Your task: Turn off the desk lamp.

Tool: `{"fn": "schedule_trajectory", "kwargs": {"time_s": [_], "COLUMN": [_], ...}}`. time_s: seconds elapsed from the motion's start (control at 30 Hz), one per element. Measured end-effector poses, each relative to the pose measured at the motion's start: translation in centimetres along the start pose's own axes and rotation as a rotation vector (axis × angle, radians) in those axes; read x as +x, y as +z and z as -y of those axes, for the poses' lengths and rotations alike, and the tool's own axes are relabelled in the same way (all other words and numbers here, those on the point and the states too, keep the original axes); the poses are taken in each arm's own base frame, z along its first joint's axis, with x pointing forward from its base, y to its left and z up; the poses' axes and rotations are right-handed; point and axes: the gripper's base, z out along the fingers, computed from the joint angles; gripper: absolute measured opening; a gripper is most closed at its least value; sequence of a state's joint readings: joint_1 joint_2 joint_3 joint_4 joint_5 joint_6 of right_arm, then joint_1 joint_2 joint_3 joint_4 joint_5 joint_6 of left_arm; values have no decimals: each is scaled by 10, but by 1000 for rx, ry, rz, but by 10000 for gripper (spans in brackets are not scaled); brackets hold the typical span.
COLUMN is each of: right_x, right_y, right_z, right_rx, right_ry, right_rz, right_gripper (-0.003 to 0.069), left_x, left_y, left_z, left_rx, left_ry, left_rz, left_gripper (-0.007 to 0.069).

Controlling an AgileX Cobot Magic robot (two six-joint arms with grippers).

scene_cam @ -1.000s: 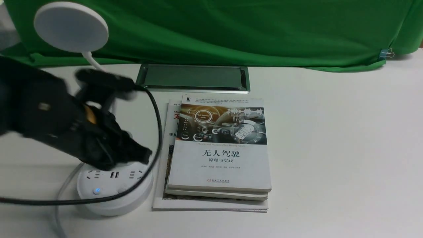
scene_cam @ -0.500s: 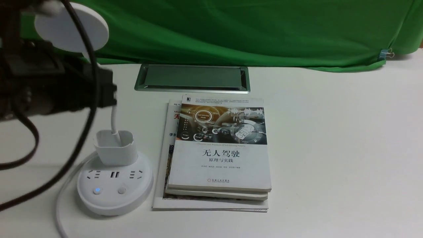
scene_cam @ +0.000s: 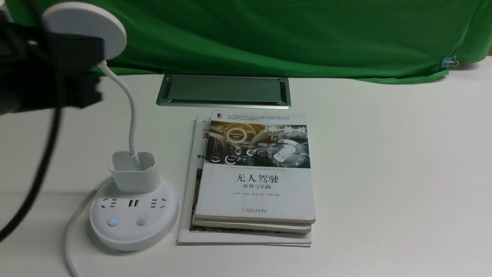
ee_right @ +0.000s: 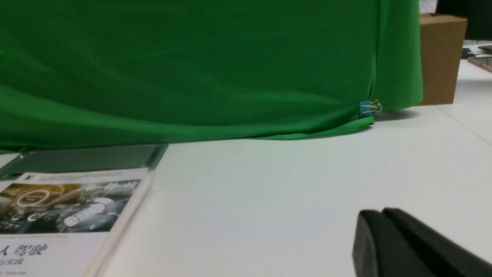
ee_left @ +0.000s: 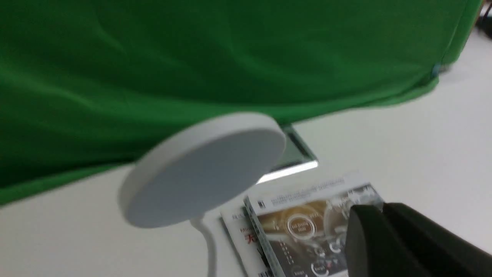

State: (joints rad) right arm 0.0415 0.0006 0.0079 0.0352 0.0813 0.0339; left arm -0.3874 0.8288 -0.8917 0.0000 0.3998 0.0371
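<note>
The white desk lamp stands at the table's front left: disc head (scene_cam: 90, 27), bent neck (scene_cam: 130, 115), square cup (scene_cam: 134, 171), round base (scene_cam: 132, 219) with sockets and two buttons. The left button (scene_cam: 112, 222) glows blue; the head looks unlit. My left arm (scene_cam: 42, 73) is raised at the far left, beside the lamp head, well above the base. In the left wrist view the lamp head (ee_left: 203, 169) is close and my left gripper (ee_left: 378, 209) is shut and empty. My right gripper (ee_right: 378, 213) is shut and empty, low over bare table; it does not show in the front view.
A stack of books (scene_cam: 253, 177) lies right of the lamp base, also in the right wrist view (ee_right: 65, 215). A metal cable hatch (scene_cam: 225, 90) is set into the table behind them. Green cloth (scene_cam: 269, 34) hangs at the back. A black cable (scene_cam: 34, 177) dangles from my left arm.
My left arm has lifted off the lamp base and drawn back up and to the left, uncovering the cup and base. The blue button light stays on.
</note>
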Motion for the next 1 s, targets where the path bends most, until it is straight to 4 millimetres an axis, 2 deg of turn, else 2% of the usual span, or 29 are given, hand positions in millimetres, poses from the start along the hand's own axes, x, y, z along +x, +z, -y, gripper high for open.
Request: {"fn": "schedule_trajectory", "kwargs": {"time_s": [0.1, 0.2, 0.37, 0.47, 0.57, 0.7, 0.87, 1.0], "right_x": [0, 0, 0, 0, 0, 0, 0, 0], "right_y": [0, 0, 0, 0, 0, 0, 0, 0], "right_z": [0, 0, 0, 0, 0, 0, 0, 0], "right_rx": [0, 0, 0, 0, 0, 0, 0, 0], "right_ry": [0, 0, 0, 0, 0, 0, 0, 0], "right_rz": [0, 0, 0, -1, 0, 0, -1, 0], "right_gripper": [36, 36, 36, 36, 36, 36, 36, 36], "left_x": [23, 54, 135, 174, 193, 209, 233, 233], "left_y": [-24, -37, -53, -58, -62, -69, -62, -61], "left_z": [0, 1, -1, -2, -3, -2, -2, -2], "left_rx": [-6, -11, -57, -103, -147, -188, -197, -194], "left_ry": [11, 25, 51, 33, 24, -5, -1, 29], "left_rz": [24, 6, -95, -132, -72, 31, -16, 15], "left_gripper": [20, 20, 20, 20, 20, 20, 20, 20]}}
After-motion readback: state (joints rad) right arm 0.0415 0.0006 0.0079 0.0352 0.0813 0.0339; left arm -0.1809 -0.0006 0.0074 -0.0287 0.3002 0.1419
